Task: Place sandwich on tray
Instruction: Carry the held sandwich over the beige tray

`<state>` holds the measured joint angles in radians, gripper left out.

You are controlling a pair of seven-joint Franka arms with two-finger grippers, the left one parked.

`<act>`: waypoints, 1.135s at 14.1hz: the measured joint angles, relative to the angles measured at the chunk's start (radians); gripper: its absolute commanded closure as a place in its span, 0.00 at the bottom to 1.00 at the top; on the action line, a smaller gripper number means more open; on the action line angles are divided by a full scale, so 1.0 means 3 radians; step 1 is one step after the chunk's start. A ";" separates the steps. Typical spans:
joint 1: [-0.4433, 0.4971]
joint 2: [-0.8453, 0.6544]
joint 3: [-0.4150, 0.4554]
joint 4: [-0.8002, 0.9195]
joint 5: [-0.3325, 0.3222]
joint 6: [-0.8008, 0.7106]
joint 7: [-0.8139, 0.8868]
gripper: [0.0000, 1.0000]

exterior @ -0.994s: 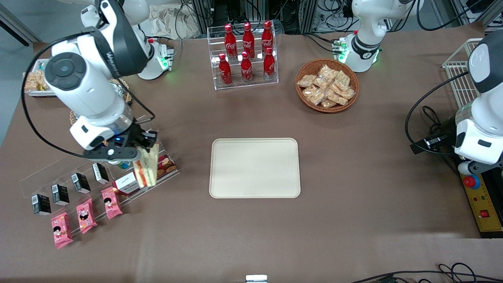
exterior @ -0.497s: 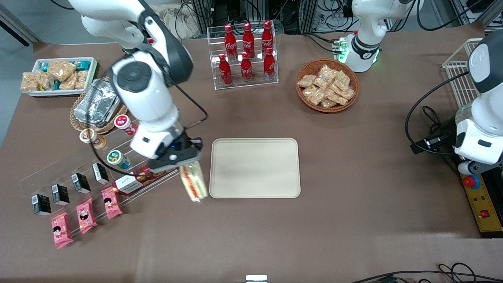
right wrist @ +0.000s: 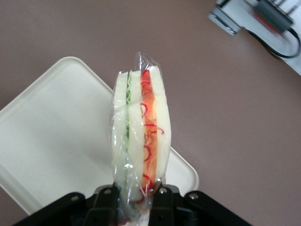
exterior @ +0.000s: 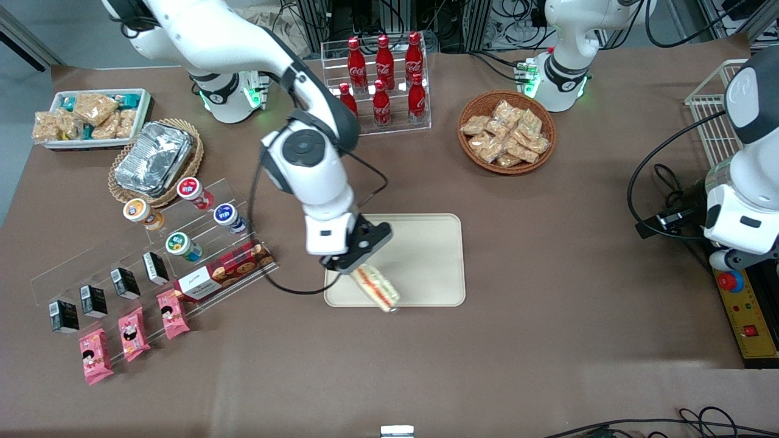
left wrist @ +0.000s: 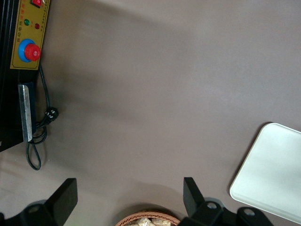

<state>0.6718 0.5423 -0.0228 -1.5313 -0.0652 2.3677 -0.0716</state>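
Observation:
The sandwich (exterior: 377, 289) is a wrapped wedge of white bread with red-orange and green filling. My right gripper (exterior: 356, 263) is shut on its narrow end and holds it in the air over the tray's edge nearest the front camera. The cream-beige tray (exterior: 426, 255) lies flat mid-table. In the right wrist view the sandwich (right wrist: 141, 136) stands between my fingers (right wrist: 106, 202), with the gripper (right wrist: 134, 201) above a corner of the tray (right wrist: 51, 136). The tray's corner also shows in the left wrist view (left wrist: 273, 174).
A rack of red cola bottles (exterior: 380, 79) and a wicker basket of snack bags (exterior: 506, 131) stand farther from the front camera. A clear stepped shelf with cups, a cookie box (exterior: 222, 271) and pink packets (exterior: 131, 334) lies toward the working arm's end.
My gripper has carried the sandwich from above the clear shelf sideways to over the tray's near edge. The sandwich now tilts more to the right.

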 measured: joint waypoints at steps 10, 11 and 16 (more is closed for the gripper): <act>0.0093 0.0577 0.0001 0.0344 -0.0004 0.0344 -0.1633 0.77; 0.0087 0.0638 0.0001 0.0344 -0.0004 0.0371 -0.1842 0.77; 0.0079 0.0826 0.0005 0.0344 0.0035 0.0427 -0.2347 0.77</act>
<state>0.6955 0.7901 -0.0212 -1.4280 -0.0548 2.4956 -0.7757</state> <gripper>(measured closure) 0.767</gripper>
